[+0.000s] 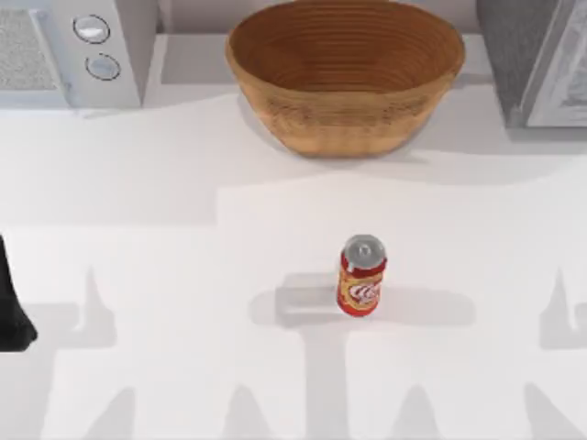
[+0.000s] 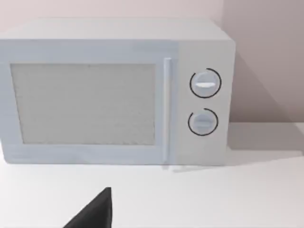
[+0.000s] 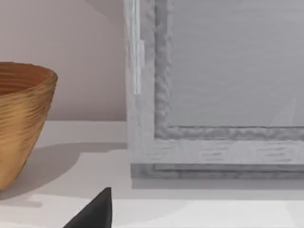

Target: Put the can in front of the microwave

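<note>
The can, red with an orange-yellow band and a silver top, stands upright on the white table a little right of centre, with nothing touching it. The white microwave sits at the back left; the left wrist view faces its mesh window and two round dials. My left gripper is parked at the table's left edge, far from the can, and a dark tip of it shows in its wrist view. A dark tip of my right gripper shows in the right wrist view.
A large wicker basket stands at the back centre, behind the can. A darker grey box without dials fills the back right corner. Bare white table lies between the can and the microwave's front.
</note>
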{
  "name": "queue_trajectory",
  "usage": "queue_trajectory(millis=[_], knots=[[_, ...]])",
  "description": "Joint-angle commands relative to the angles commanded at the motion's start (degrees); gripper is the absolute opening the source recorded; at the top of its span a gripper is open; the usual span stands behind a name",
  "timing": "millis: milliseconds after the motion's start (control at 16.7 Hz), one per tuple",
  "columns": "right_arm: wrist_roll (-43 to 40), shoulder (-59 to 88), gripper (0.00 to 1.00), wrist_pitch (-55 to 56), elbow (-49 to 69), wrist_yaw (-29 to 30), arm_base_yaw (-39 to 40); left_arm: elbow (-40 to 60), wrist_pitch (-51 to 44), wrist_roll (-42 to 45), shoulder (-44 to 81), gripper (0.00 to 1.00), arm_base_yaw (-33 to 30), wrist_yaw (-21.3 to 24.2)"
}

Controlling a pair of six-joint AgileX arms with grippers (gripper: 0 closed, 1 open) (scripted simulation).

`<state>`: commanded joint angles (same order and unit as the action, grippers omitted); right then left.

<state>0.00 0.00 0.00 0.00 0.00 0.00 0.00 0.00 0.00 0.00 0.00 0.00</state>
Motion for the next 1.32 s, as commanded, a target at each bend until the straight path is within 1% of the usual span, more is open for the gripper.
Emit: queue_trajectory(millis=[240, 360, 480, 780, 1320], knots=[[0.00, 0.00, 1.00, 0.00, 0.00, 0.00, 0.00, 1.56, -1.11, 0.13, 1.65, 1.00, -0.65, 0.00], [0.00, 0.00, 1.00, 0.00, 0.00, 0.00, 0.00, 5.31, -3.69, 0.15, 5.57, 1.00, -2.15, -0.02], [0.00, 0.00, 1.00, 0.00, 0.00, 0.00, 0.00, 11.46, -7.71, 0.06, 11.92, 1.00, -4.48, -0.04], [0.00, 0.00, 1.00, 0.00, 0.00, 0.00, 0.00, 34.05, -21.91, -0.33, 35.62, 1.00, -12.71, -0.08], [0.00, 0.00, 1.00, 0.00, 0.00, 0.00, 0.00, 81.37, -52.98, -0.95, 85.84, 1.00, -30.59, -0.07]])
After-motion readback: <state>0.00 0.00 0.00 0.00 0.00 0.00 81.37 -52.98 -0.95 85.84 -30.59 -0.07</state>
